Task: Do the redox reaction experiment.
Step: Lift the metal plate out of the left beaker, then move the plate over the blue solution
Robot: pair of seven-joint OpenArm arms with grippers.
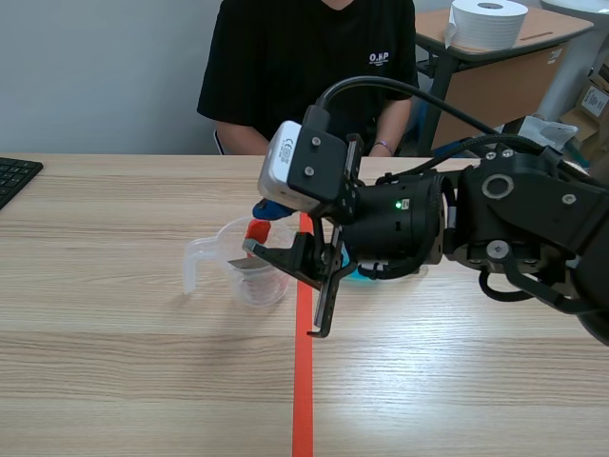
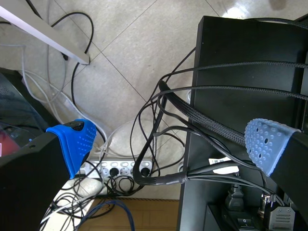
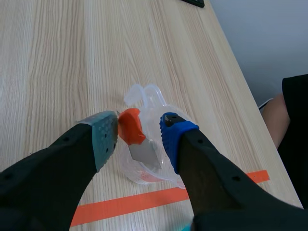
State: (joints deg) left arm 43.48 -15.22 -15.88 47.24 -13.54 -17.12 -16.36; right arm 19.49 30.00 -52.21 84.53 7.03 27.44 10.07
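Floor cables (image 2: 144,159) under left jaws, wide apart, empty. Clear cup (image 1: 257,288) on bench (image 1: 114,362), just left of tape line (image 1: 303,381); holds orange-tipped strip (image 3: 131,126), orange end up, between right jaws, part open: touches grey-green pad (image 3: 105,134), clears blue pad (image 3: 172,134). Right arm nearer.

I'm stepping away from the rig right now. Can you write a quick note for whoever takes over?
Left gripper: fingers open, holding nothing, off the table above floor cables.
Right gripper: fingers open over the clear cup, one on each side of the orange-topped metal strip.
Strip: stands in the cup against the grey-green pad, with a gap to the blue pad.
Done: strip is in the cup.
Left: probably close the right gripper on the strip's orange end and lift it. What else the cup holds is unclear.
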